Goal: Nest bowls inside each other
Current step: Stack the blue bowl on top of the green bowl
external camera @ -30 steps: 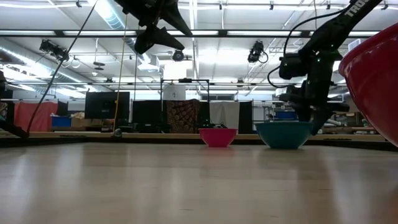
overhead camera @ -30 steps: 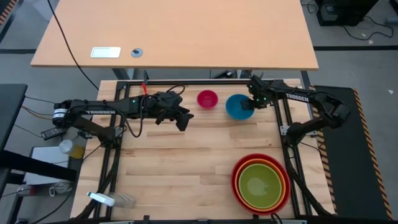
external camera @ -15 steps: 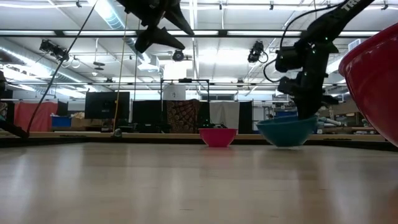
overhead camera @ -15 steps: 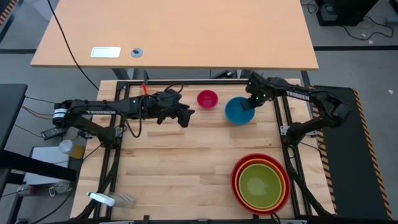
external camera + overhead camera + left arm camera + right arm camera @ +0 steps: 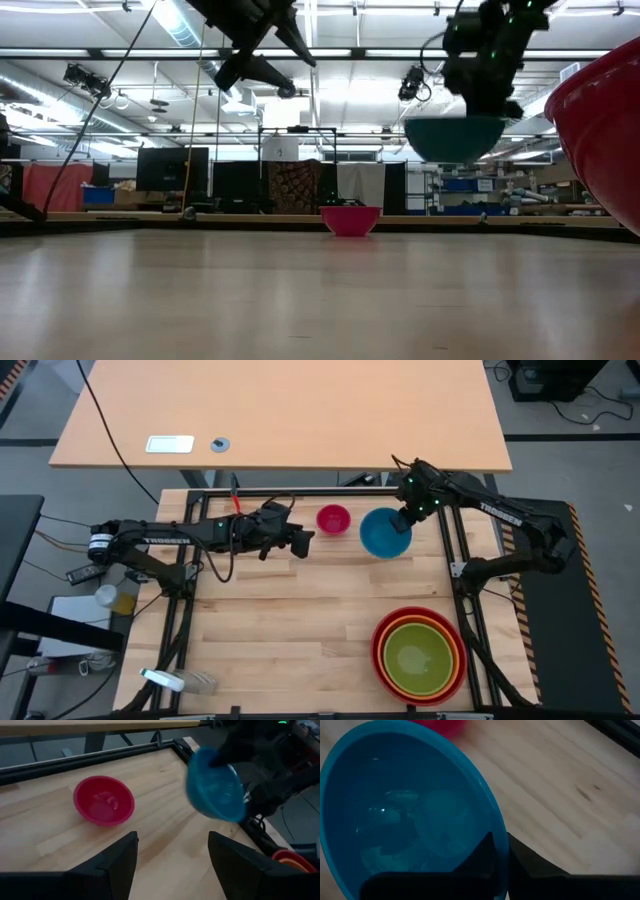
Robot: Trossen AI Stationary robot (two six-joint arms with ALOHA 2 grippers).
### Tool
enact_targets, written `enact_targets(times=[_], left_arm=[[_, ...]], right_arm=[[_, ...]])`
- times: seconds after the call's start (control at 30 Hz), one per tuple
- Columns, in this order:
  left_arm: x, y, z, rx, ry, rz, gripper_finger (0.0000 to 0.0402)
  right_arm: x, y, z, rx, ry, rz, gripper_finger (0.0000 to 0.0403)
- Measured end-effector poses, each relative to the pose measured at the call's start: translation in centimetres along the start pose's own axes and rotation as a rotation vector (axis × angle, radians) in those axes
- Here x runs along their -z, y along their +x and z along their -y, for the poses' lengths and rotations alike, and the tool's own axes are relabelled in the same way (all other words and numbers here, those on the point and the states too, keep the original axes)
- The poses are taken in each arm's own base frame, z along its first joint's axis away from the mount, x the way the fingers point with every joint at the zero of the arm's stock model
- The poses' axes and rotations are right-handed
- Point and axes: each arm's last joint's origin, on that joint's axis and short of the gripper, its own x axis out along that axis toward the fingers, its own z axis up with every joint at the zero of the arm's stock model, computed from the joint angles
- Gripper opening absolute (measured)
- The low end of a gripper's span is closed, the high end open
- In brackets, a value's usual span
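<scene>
The right pincer [image 5: 405, 520] is clamped together on the rim of the blue bowl [image 5: 385, 533], holding it in the air, clear of the worktop [image 5: 290, 630]. Taking the blue bowl as landmark: the pink bowl [image 5: 333, 518] sits on the worktop just beside it, toward the left arm, and the stack of 3 nested bowls, red bowl [image 5: 378, 643] outermost, then orange bowl [image 5: 385, 635], then yellow-green bowl [image 5: 420, 657], lies well apart from it at the near edge of the worktop, on the right arm's own side.

That is the relation the coming move likely turns on: the blue bowl seems due for the yellow-green bowl, so the carry runs from the far side of the worktop toward the stack, with the bowl's mouth needing to face up on arrival.

The left pincer [image 5: 303, 540] hangs above the worktop on the far side of the pink bowl from the blue bowl, its fingers [image 5: 112, 865] apart and holding nothing. It is the nearer arm to the pink bowl.

The low view shows what the high view cannot: the blue bowl is lifted well above the pink bowl's rim. The left wrist view shows the blue bowl tilted, its mouth turned partly sideways.
</scene>
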Motion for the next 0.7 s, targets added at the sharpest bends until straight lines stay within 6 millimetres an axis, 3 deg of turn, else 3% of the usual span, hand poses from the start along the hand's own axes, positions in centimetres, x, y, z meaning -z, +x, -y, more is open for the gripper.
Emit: enact_targets(times=[0.23, 0.43, 0.7], left_arm=[[-0.5, 0.5, 0.4, 0.054, 0.006, 0.039, 0.0245], [-0.6, -0.3, 1.1, 0.240, 0.070, -0.063, 0.0245], [-0.2, -0.5, 1.5, 0.339, 0.082, -0.138, 0.0245]], right_arm=[[2.9, -2.8, -4.9, -0.153, -0.113, 0.006, 0.0028], [6.9, -4.6, -9.3, -0.300, -0.273, -0.036, 0.0031], [12.6, -4.0, -14.9, -0.366, -0.480, -0.258, 0.0034]])
